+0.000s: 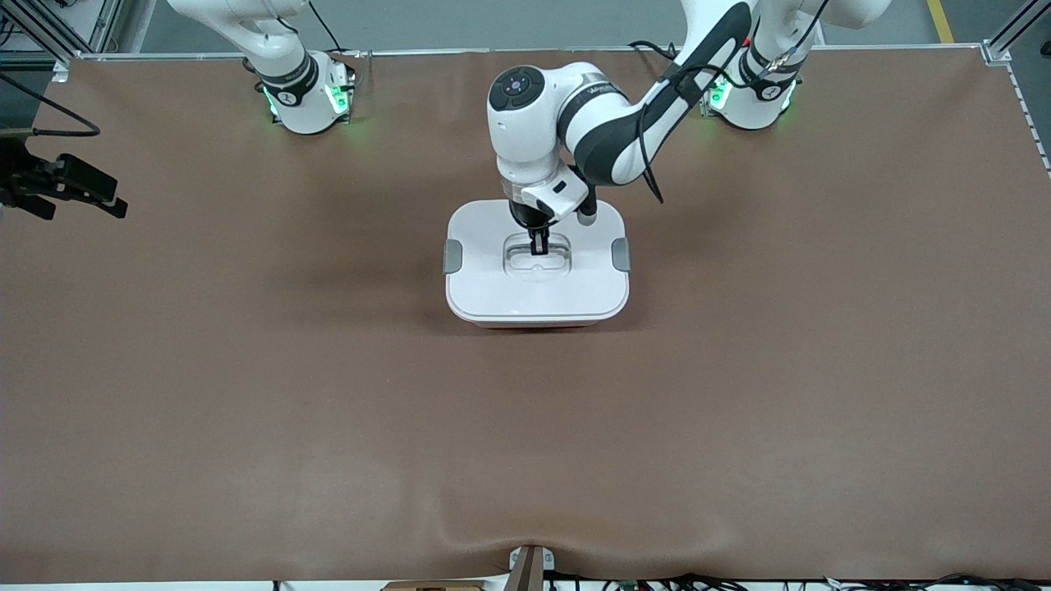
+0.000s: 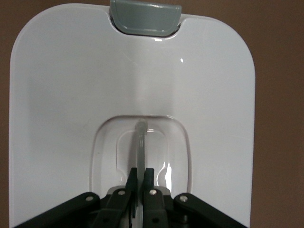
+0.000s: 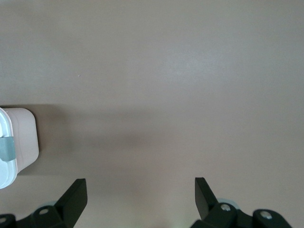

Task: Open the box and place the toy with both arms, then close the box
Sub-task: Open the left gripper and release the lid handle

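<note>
Here the wide brown surface [image 1: 246, 394] carries one thing, the rounded-rectangular pale pink plastic box with a white lid [image 1: 493, 291], sitting at its middle between the two arms' ends, its long axis running from one arm's end of the surface toward the other, a grey clip [image 1: 452, 257] at each short end. The lid is on and shut. No toy shows in any view, so I cannot say where it is.

The left arm reaches over the box, and the left gripper [image 1: 539, 244] stands straight down in the lid's recessed handle well [image 2: 141, 147], fingers [image 2: 149, 176] pinched narrow on the thin grey handle bar [image 2: 141, 142]. The bar runs along the box's long axis and lies between the fingers, so any lift, I judge, goes straight up.

The right gripper [image 3: 141, 192] waits over bare surface toward the right arm's end, fingers spread wide, holding nothing, well apart from the box.
</note>
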{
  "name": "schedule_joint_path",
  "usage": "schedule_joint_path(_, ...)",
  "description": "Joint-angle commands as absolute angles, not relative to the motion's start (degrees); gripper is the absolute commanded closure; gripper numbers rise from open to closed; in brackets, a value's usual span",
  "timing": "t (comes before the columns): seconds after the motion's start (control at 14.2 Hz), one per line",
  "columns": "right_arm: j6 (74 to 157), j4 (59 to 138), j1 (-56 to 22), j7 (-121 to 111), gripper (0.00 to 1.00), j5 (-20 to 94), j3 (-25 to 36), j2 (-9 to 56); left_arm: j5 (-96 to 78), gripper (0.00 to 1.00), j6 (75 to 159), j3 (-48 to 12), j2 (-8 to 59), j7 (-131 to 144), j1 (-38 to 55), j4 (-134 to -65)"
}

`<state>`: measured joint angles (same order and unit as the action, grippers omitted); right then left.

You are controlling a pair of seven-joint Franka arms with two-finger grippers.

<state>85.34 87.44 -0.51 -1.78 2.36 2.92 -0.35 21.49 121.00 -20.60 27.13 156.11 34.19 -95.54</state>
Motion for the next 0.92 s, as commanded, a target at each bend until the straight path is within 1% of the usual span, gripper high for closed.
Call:
schedule_joint_path(0.0,85.17,86.48,0.18,-1.85,0.00,1.67,2.46,0.09,22.32,1.00,119.79,-20.21,28.73,159.52,34.19,-95.63)
schedule_joint_path(0.14,85.08,86.48,0.18,-1.85,0.00,1.76,2.46,0.09,22.41,1.00,119.79,-20.21,29.61,159.70,34.28,-95.45)
schedule_joint_path(0.28,85.08,86.48,0.26,-1.85,0.00,1.67,2.46,0.09,23.20,1.00,119.79,-20.30,30.93,161.62,34.28,-93.88)
schedule_joint_path(0.49,85.08,86.48,0.18,-1.85,0.00,1.67,2.55,0.09,23.46,1.00,119.79,-20.22,31.37,161.63,34.28,-93.69)
schedule_joint_path(0.56,85.08,86.48,0.18,-1.85,0.00,1.67,2.55,0.09,23.38,0.98,119.79,-20.30,31.20,161.63,34.28,-93.69)
schedule_joint_path(0.63,85.08,86.48,0.18,-1.85,0.00,1.67,2.55,0.09,23.29,0.90,119.79,-20.39,30.94,161.28,34.19,-93.69)
schedule_joint_path(0.71,85.08,86.48,0.18,-1.85,0.00,1.67,2.55,0.09,22.77,0.70,119.71,-20.56,30.33,160.84,33.58,-93.69)
schedule_joint_path(0.78,85.08,86.48,0.26,-1.85,0.00,1.67,2.55,0.09,22.42,0.56,119.62,-20.65,29.10,160.75,33.31,-93.69)
schedule_joint_path(0.85,85.08,86.48,0.26,-1.85,0.00,1.67,2.55,0.09,21.80,0.47,119.53,-20.74,28.66,160.75,33.22,-93.52)
